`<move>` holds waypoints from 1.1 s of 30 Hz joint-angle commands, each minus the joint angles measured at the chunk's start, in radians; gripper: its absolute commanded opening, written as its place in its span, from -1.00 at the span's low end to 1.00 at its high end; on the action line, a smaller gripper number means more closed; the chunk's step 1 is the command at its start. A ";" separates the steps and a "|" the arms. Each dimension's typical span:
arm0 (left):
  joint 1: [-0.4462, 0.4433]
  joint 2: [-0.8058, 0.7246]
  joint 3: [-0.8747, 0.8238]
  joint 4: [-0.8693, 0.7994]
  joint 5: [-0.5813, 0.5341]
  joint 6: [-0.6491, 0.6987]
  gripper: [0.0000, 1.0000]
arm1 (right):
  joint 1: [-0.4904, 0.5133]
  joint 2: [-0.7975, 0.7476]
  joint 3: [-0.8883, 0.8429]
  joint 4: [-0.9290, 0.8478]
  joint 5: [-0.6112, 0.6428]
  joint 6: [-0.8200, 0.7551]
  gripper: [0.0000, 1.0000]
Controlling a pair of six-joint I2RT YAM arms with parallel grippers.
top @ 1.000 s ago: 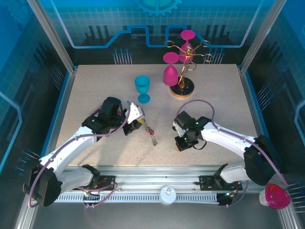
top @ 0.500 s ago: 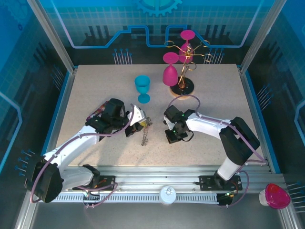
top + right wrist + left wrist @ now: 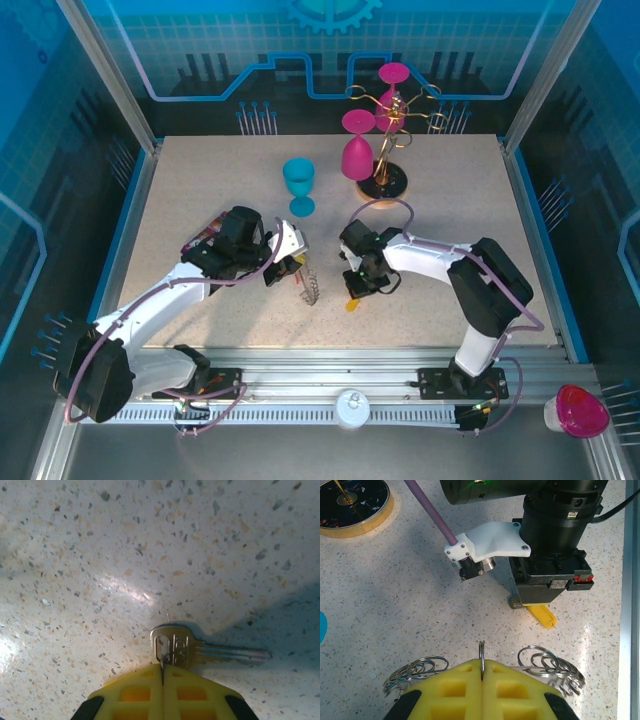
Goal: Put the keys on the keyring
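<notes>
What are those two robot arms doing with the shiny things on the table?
They are working on getting a key onto a keyring. The left gripper is pinched shut on the keyring, holding it up on its edge. The right gripper is shut at the head of a key, low over the table. The two grippers face each other close together, but the key is not on the ring yet.

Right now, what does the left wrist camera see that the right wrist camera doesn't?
Left wrist camera: the keyring pinched edge-on in the left gripper, wire loops either side; ahead, the right gripper over a small yellow piece, and the rack base. Right wrist camera: a silver key flat on the table, its head at the fingertips. Both: speckled table, shut yellow pads.
</notes>
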 commanded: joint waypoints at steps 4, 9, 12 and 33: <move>-0.005 0.005 -0.010 0.029 0.001 0.024 -1.00 | -0.013 0.036 0.042 -0.025 0.018 -0.016 -0.92; -0.005 0.006 -0.010 0.029 0.004 0.024 -1.00 | -0.013 0.032 0.048 -0.036 0.025 -0.013 -0.77; -0.005 0.006 -0.009 0.028 0.006 0.024 -1.00 | -0.013 0.024 0.051 -0.041 0.028 -0.011 -0.75; -0.005 0.012 -0.005 0.017 0.012 0.029 -1.00 | -0.013 0.032 0.056 -0.043 0.009 -0.014 -0.75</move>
